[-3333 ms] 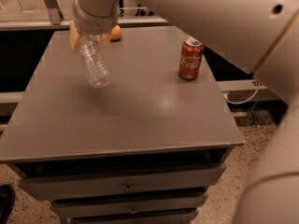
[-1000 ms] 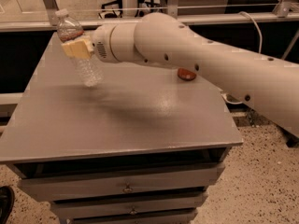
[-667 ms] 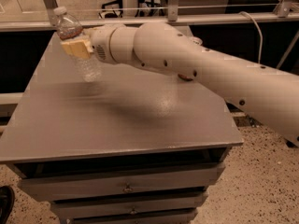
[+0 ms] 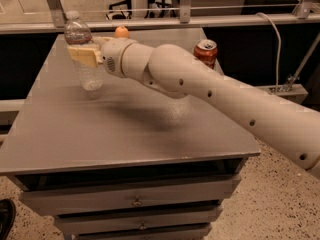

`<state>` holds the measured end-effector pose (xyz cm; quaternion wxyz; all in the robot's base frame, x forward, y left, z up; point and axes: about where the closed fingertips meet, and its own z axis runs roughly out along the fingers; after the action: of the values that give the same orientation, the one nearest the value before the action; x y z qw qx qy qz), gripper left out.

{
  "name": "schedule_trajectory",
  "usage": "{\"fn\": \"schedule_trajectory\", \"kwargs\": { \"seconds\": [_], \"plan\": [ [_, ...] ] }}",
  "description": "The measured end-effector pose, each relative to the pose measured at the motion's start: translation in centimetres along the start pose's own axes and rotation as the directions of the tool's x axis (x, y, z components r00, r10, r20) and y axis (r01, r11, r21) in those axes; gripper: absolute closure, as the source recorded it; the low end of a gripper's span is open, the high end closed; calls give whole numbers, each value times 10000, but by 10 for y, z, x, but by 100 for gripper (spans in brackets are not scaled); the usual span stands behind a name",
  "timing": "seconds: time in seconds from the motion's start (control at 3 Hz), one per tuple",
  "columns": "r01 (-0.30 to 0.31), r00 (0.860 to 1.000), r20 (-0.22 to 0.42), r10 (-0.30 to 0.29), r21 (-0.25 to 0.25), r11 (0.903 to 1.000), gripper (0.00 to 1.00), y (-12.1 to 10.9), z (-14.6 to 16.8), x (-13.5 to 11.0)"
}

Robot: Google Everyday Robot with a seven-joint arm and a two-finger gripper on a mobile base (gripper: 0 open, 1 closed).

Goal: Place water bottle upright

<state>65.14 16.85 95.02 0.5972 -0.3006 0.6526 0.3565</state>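
The water bottle (image 4: 86,59) is a small clear ribbed plastic bottle with a white cap. It stands nearly upright over the far left part of the grey table (image 4: 125,129), its base at or just above the surface. My gripper (image 4: 86,54) is shut on the water bottle around its upper middle, with the yellowish finger pads (image 4: 84,55) across its front. The arm reaches in from the right, across the table.
A red Coca-Cola can (image 4: 205,52) stands upright at the far right of the table, partly behind my arm. An orange fruit (image 4: 121,32) lies at the far edge. Drawers (image 4: 135,201) sit under the tabletop. A rail and a cable run behind.
The bottle has gone from tilted to nearly upright and moved lower towards the tabletop. My arm has shifted so that the can shows again behind it.
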Motion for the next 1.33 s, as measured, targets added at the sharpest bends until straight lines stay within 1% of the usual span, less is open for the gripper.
{"fn": "schedule_trajectory", "kwargs": {
  "seconds": [0.33,0.67,1.0,1.33],
  "plan": [
    [-497,9983,297,500,-109,9987,100,-2,3,6],
    [-803,9951,561,811,-148,9967,100,-5,4,9],
    [-775,9944,724,776,-48,9970,100,-5,3,11],
    [-423,9963,750,413,120,9990,100,-4,4,12]
  ]
}}
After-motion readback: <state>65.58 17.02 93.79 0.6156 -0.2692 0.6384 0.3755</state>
